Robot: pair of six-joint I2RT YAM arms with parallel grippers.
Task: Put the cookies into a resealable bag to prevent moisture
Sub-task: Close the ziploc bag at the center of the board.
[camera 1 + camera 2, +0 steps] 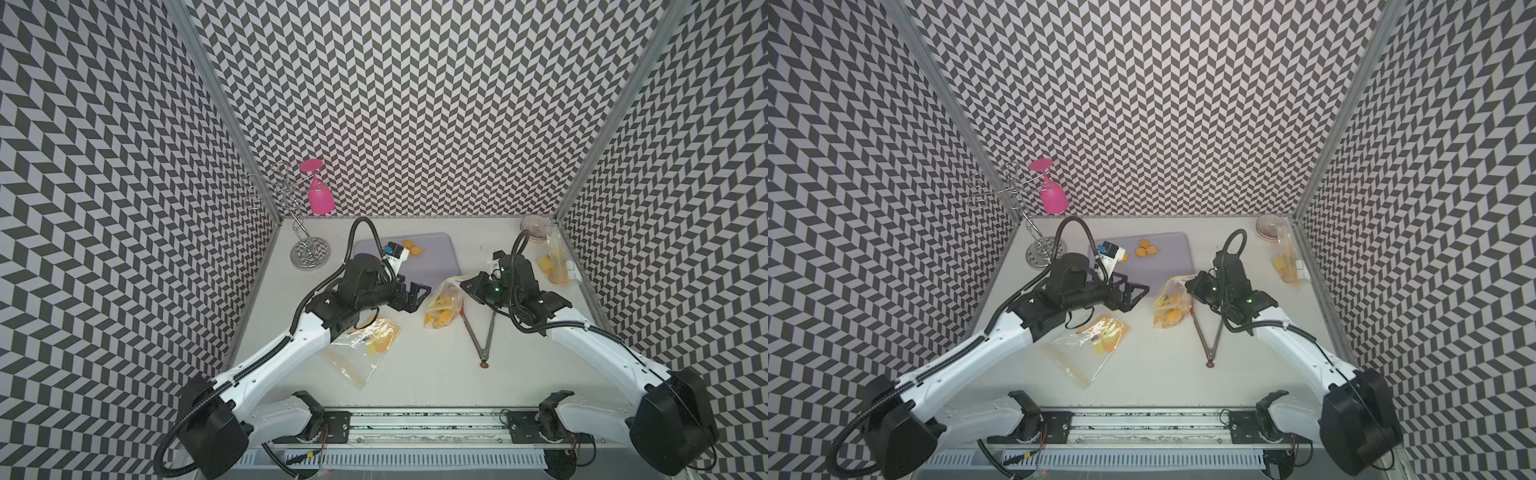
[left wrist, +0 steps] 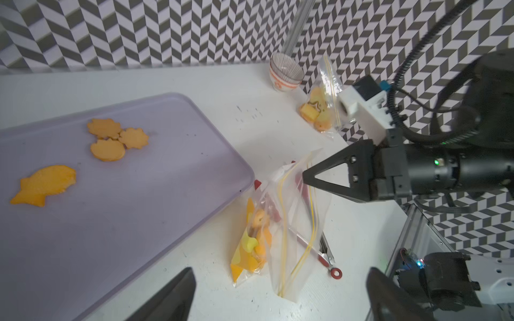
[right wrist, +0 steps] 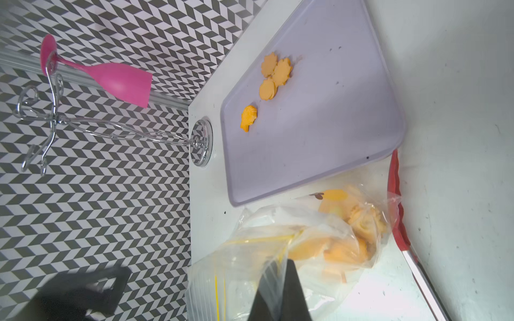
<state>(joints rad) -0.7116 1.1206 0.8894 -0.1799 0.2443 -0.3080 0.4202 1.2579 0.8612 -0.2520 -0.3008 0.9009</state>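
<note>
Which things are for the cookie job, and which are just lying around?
For the job: cookies on the purple tray; the resealable bag pinched by the right gripper; the open left gripper.
Just lying about: pink glass; wire rack; bowls; tongs; bag near the left arm; bag by the wall.

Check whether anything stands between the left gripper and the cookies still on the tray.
Nothing visible does. The left gripper, jaws open, hovers beside the tray; only its bare surface separates it from the cookies. The right gripper pinches the bag off to the side.
</note>
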